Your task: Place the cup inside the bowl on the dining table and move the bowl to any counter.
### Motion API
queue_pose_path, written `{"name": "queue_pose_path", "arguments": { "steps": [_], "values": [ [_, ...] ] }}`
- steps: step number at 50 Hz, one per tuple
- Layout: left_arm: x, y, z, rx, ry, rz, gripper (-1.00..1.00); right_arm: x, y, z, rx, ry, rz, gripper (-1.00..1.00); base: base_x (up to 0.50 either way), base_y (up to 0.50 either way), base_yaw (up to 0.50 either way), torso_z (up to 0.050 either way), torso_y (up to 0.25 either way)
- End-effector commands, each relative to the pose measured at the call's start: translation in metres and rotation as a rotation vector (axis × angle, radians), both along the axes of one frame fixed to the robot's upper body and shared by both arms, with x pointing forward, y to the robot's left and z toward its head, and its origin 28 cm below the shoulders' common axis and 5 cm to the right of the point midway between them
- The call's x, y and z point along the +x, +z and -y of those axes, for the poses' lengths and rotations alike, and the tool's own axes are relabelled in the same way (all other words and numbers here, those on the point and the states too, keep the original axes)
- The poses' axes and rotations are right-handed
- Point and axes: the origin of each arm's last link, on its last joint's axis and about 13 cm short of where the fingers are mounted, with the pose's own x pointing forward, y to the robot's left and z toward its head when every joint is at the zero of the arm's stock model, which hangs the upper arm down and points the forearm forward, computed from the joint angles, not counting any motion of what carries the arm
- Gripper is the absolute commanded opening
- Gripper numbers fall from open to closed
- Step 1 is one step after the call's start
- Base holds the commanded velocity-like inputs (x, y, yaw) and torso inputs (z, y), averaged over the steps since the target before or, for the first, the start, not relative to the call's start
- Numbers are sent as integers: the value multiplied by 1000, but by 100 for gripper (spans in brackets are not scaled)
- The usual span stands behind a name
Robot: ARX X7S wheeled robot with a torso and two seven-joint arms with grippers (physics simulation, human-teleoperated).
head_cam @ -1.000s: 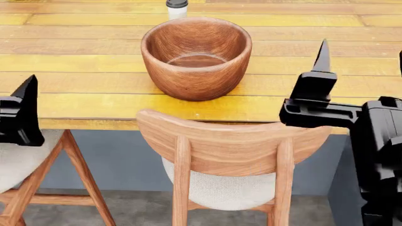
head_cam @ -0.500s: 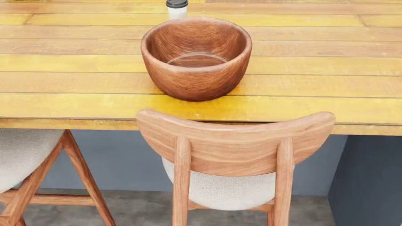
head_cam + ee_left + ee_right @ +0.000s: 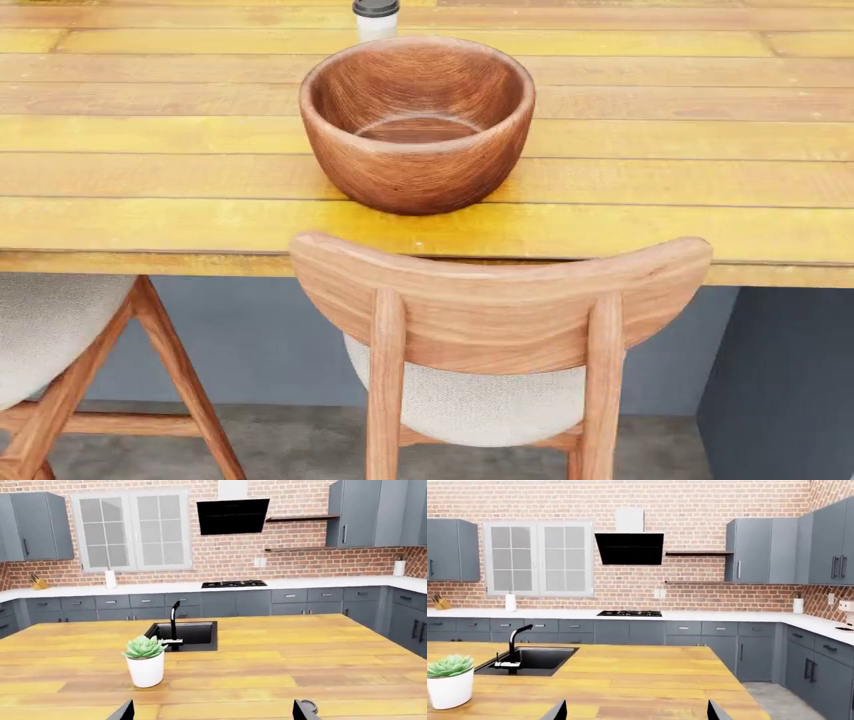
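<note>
The bowl (image 3: 416, 120), large and reddish-brown, stands empty on the dining table (image 3: 694, 150) near its front edge. Just behind the bowl is the cup (image 3: 375, 17), white with a black lid, cut off by the head view's upper edge. Neither gripper shows in the head view. In the left wrist view only the two dark tips of my left gripper (image 3: 213, 714) show, wide apart and open with nothing between them. My right gripper (image 3: 636, 714) shows the same way in the right wrist view, also open and empty. Both wrist views look across the kitchen to the white counter (image 3: 320, 584) (image 3: 707, 616).
A wooden chair (image 3: 494, 310) is pushed in right below the bowl, and a second chair (image 3: 54, 330) stands at the left. A wooden top with a black sink (image 3: 190, 632) (image 3: 537, 660) carries a succulent in a white pot (image 3: 145, 662) (image 3: 450, 680). Grey cabinets line the brick wall.
A second ago both grippers stood at the head view's left and right edges; they have since left that view. The bowl and the cup have not moved.
</note>
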Motion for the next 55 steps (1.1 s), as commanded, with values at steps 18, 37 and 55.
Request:
{"name": "queue_pose_path", "arguments": {
  "steps": [18,37,55],
  "values": [
    [11,-13,2,-13,-61,-35,100,5,-11,-5,-30,-24,-31,100,72,167,0,0,0],
    [11,-19,0,-4,-54,-38,100,3,-11,6,-54,-62,-41,100,148,352,0,0,0],
    [15,-19,5,14,-71,-42,100,0,-17,9,-4,-5,-35,100,448,9,0,0,0]
  ]
}}
